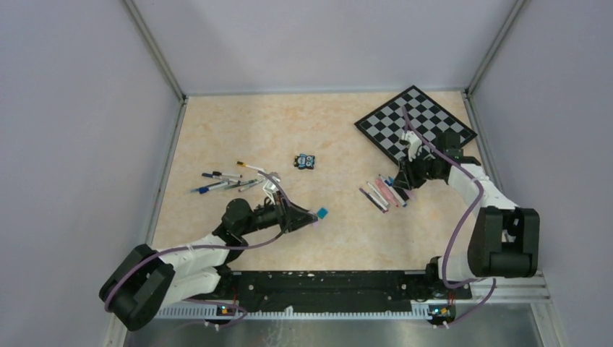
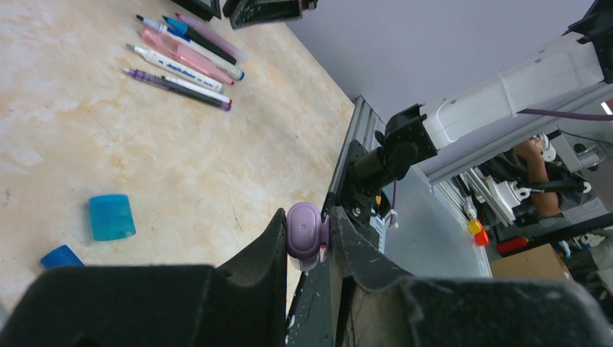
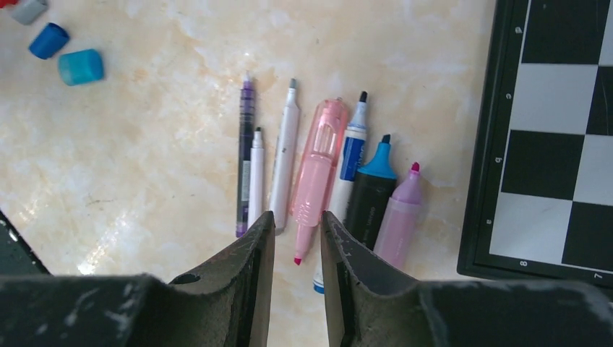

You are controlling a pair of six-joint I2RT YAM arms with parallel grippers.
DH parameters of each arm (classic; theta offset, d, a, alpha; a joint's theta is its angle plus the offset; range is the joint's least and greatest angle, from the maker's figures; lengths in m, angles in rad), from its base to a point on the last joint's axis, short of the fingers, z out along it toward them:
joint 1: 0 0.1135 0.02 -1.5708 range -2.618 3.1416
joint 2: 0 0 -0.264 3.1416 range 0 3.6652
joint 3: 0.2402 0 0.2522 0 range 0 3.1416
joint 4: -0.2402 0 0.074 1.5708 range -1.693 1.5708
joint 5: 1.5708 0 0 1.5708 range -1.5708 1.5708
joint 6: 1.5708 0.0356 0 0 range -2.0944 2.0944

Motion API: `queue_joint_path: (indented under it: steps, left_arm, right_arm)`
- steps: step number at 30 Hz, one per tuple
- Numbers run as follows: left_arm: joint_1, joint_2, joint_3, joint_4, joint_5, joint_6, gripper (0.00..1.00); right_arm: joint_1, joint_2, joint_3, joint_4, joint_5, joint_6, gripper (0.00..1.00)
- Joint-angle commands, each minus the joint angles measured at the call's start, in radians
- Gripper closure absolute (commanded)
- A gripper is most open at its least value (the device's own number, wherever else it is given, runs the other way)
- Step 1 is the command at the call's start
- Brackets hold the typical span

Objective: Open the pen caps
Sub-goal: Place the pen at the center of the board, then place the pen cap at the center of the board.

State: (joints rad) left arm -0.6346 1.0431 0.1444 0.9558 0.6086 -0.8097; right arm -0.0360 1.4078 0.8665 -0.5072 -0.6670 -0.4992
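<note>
Between the fingers of the left gripper (image 2: 307, 217) sat a lilac cap (image 2: 303, 235), pinched tight and held clear of the counter (image 2: 181, 166). That one looked to be off its pen!

Just beneath the right gripper (image 3: 296, 217), whose fingers stood slightly spread with nothing between them, lay a row of seven pens (image 3: 285, 159), every tip bare as far as I could see. The pink highlighter (image 3: 314, 166) was directly under the gap, and the lilac highlighter (image 3: 401, 213) lay at the far end beside the chessboard (image 3: 506, 144). A loose teal cap (image 3: 81, 66), blue cap (image 3: 48, 40) and grey cap (image 3: 27, 9) lay well apart from that gripper, on the side away from the board. So this row seemed done.

Beyond the left gripper a second cluster of pens (image 1: 224, 179) lay on the counter. They were too small to tell which were capped, so I judged some work was left there.
</note>
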Motion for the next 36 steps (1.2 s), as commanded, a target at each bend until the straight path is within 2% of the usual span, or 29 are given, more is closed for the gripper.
queue_joint_path:
  steps: [1, 8, 12, 16, 29, 33, 36]
  left_arm:
    - [-0.059, 0.037, 0.066, -0.038, -0.038, 0.040, 1.00]
    - [-0.226, 0.154, 0.259, -0.408, -0.300, 0.173, 1.00]
    - [-0.263, 0.288, 0.414, -0.621, -0.419, 0.190, 1.00]
    - [-0.282, 0.446, 0.598, -0.862, -0.470, 0.211, 1.00]
    - [-0.321, 0.769, 0.962, -1.240, -0.660, 0.321, 0.95]
    - [-0.321, 0.798, 1.010, -1.291, -0.701, 0.342, 0.90]
    - [-0.321, 0.810, 1.040, -1.323, -0.729, 0.350, 0.81]
  right_arm:
    - [-0.005, -0.079, 0.020, -0.018, -0.131, -0.041, 0.72]
    - [-0.005, -0.118, 0.012, -0.024, -0.169, -0.054, 0.72]
    - [-0.005, -0.128, 0.014, -0.025, -0.170, -0.053, 0.72]
    - [-0.005, -0.141, 0.009, -0.022, -0.166, -0.053, 0.72]
    - [-0.005, -0.162, 0.008, -0.019, -0.170, -0.050, 0.72]
    - [-0.006, -0.164, 0.008, -0.018, -0.171, -0.050, 0.72]
    - [-0.005, -0.164, 0.006, -0.018, -0.172, -0.049, 0.72]
